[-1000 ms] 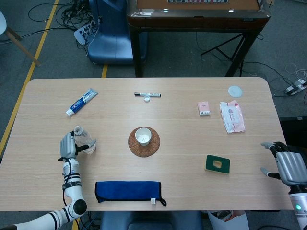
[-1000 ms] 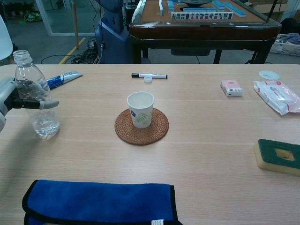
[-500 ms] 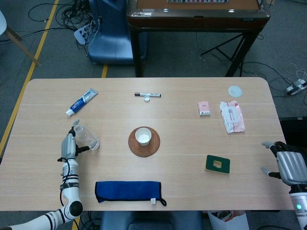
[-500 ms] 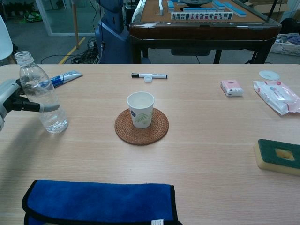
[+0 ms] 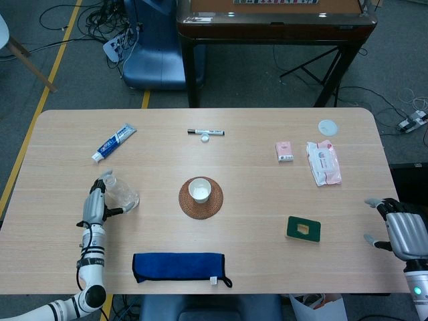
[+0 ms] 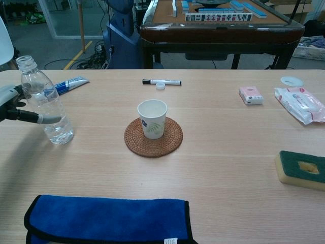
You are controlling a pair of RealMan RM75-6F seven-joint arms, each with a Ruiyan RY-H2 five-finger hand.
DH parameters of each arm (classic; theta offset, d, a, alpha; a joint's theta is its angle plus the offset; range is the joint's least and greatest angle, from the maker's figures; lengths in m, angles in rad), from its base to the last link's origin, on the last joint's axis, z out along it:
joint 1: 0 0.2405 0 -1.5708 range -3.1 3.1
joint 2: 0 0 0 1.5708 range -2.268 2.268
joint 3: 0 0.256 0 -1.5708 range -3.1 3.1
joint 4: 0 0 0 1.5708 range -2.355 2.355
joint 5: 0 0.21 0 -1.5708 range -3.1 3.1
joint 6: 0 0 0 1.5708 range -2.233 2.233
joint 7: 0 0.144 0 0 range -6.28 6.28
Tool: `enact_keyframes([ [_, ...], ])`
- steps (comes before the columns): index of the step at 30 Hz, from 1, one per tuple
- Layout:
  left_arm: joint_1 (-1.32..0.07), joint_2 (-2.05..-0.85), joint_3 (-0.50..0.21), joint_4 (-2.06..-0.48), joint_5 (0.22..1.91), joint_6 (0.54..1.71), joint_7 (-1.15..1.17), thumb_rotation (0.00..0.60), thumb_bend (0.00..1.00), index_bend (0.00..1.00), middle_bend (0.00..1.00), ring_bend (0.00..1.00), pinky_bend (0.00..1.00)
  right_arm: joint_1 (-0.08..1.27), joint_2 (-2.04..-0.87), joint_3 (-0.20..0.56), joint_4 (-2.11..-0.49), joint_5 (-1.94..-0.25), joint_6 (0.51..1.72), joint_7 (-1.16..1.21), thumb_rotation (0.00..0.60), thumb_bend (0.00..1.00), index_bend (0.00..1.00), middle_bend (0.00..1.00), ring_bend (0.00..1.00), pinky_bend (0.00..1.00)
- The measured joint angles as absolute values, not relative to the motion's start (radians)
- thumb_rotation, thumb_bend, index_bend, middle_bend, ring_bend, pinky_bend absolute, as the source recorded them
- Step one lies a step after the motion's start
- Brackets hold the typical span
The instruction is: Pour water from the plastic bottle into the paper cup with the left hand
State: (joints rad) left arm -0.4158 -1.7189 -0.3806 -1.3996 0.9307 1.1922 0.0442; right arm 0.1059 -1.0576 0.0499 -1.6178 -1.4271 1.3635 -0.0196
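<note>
My left hand (image 5: 93, 206) is open; my right hand (image 5: 400, 231) rests, fingers spread.

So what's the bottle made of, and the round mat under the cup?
The bottle looks like clear, glossy plastic: you can see the table through it. The round mat seems woven from rattan or similar fibre, brown and matte with a ridged weave. The cup looks like white paper.

At the far left, the left hand (image 6: 15, 105) is open beside a clear plastic bottle (image 6: 46, 109), uncapped and standing upright, with a little water inside. A paper cup (image 6: 152, 118) stands upright on a round woven coaster (image 6: 153, 136) mid-table. A blue cloth (image 6: 109, 217) lies along the near edge, a green sponge (image 6: 301, 170) at right.
</note>
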Motion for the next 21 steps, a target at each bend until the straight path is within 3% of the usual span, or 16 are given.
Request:
enact_keyframes([
  [14, -0.340, -1.415, -0.320, -1.656, 0.881, 1.128, 0.108, 0.600, 0.02, 0.00, 0.01, 0.00, 0.01, 0.112, -1.076, 0.046, -1.622, -1.416, 1.349, -0.076, 0.600, 0.01, 0.28, 0.33, 0.22, 0.33],
  [19, -0.311, -1.343, -0.256, -1.656, 0.963, 1.133, 0.121, 0.600, 0.02, 0.04, 0.14, 0.01, 0.01, 0.114, -1.085, 0.045, -1.621, -1.415, 1.348, -0.092, 0.600, 0.01, 0.28, 0.33, 0.22, 0.33],
  [21, -0.294, -1.337, -0.229, -1.640, 1.019, 1.168, 0.125, 0.600, 0.02, 0.13, 0.23, 0.05, 0.03, 0.113, -1.088, 0.045, -1.620, -1.414, 1.350, -0.100, 0.600, 0.01, 0.28, 0.33, 0.22, 0.33],
])
